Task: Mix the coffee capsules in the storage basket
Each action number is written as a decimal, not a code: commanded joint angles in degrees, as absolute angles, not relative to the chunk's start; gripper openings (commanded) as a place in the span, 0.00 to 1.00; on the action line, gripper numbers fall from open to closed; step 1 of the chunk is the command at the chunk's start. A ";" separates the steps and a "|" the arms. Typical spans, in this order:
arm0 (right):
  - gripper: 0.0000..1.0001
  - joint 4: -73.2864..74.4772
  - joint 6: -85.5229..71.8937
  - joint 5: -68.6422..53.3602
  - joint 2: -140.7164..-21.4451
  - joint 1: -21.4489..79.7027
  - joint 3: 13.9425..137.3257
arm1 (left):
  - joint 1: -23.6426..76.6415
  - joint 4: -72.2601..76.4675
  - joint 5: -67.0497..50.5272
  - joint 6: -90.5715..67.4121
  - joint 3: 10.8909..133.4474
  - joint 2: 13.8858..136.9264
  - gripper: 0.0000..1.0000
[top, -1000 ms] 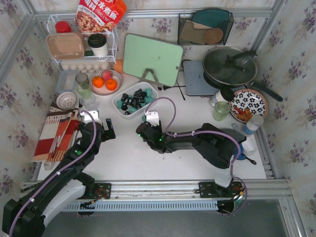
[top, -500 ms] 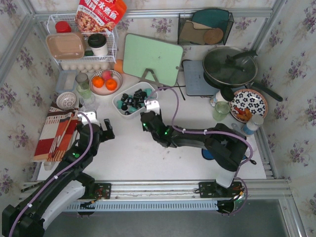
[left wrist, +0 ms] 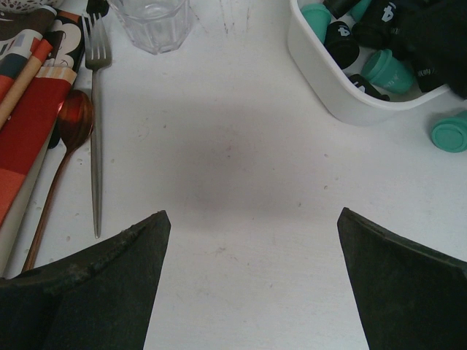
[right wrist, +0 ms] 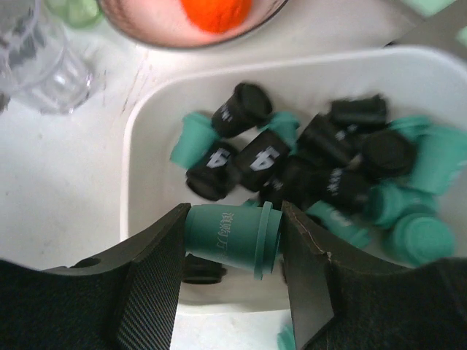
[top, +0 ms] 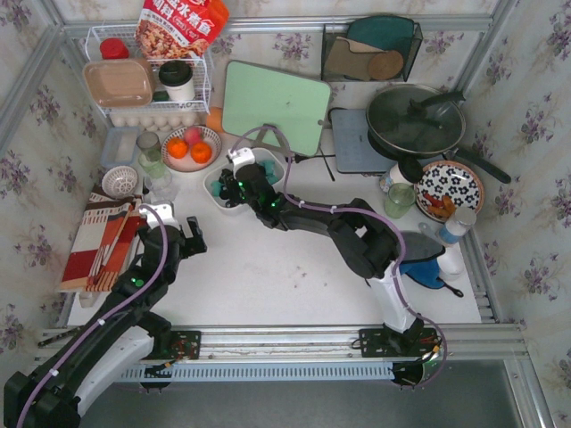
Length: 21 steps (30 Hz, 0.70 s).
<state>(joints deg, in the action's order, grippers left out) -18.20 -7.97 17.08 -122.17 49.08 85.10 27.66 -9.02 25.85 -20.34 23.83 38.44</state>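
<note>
The white storage basket (top: 280, 166) stands left of the table's middle and holds a heap of teal and black coffee capsules (right wrist: 321, 160). My right gripper (top: 237, 182) hovers over the basket's left end, shut on a teal capsule (right wrist: 230, 237) held sideways between its fingers (right wrist: 235, 213). The basket wall (left wrist: 321, 73) and some capsules (left wrist: 383, 69) show at the top right of the left wrist view. One teal capsule (left wrist: 449, 131) lies on the table outside the basket. My left gripper (top: 197, 236) is open and empty (left wrist: 249, 219) low over bare table, to the basket's near left.
A glass (left wrist: 153, 22) and a bowl of oranges (top: 190, 147) stand left of the basket. A fork (left wrist: 95, 131) and spoon lie by a striped cloth (top: 98, 241). A green cutting board (top: 275, 107) leans behind the basket. A lidded pan (top: 415, 120) and patterned plate (top: 449, 189) are at the right.
My right arm has swung from the table's middle up and left to over the basket's left end. The left arm has barely moved.
</note>
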 commanded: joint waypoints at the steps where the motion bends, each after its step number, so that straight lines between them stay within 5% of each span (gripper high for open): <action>1: 0.41 -13.20 -10.60 10.84 -125.24 49.17 87.89 | 27.60 -7.38 25.94 -20.86 23.99 39.08 0.99; 11: 0.81 -8.92 -9.44 9.94 -122.58 49.11 87.11 | 27.60 -6.99 25.66 -21.00 24.08 39.87 0.99; 21: 0.85 -12.78 -8.29 16.11 -108.90 49.12 73.45 | 27.60 -7.33 25.44 -21.10 24.26 39.65 0.99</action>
<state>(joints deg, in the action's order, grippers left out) -9.30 -9.72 12.36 -112.84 49.06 78.04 27.66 -8.86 25.63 -20.73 23.86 39.90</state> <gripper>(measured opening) 0.852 0.994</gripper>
